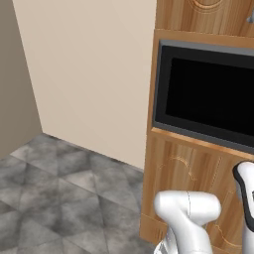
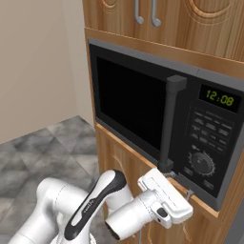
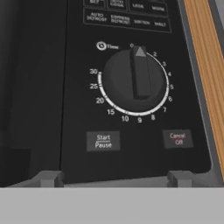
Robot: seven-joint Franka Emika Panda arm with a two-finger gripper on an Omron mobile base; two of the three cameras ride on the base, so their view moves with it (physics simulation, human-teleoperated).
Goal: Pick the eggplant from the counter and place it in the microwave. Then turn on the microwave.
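The microwave (image 2: 143, 105) sits in a wooden cabinet column with its black glass door shut. Its bar handle (image 2: 172, 124) stands upright beside the button panel, whose green display (image 2: 219, 99) reads 12:08. My gripper (image 2: 180, 185) is open, close in front of the panel's lower edge, below the dial (image 2: 203, 163). In the hand view the fingertips (image 3: 48, 177) stand wide apart with nothing between them. The Start/Pause button (image 3: 103, 141) lies just above the gripper (image 3: 114, 179), and the dial (image 3: 133, 78) points near zero. The eggplant and the counter are out of view.
A Cancel/Off button (image 3: 177, 138) sits right of Start/Pause. Wooden cabinet doors (image 2: 143, 19) hang above the microwave and a wooden panel (image 1: 188, 168) lies below it. Grey tiled floor (image 1: 59, 198) and a beige wall (image 1: 84, 74) lie to the left.
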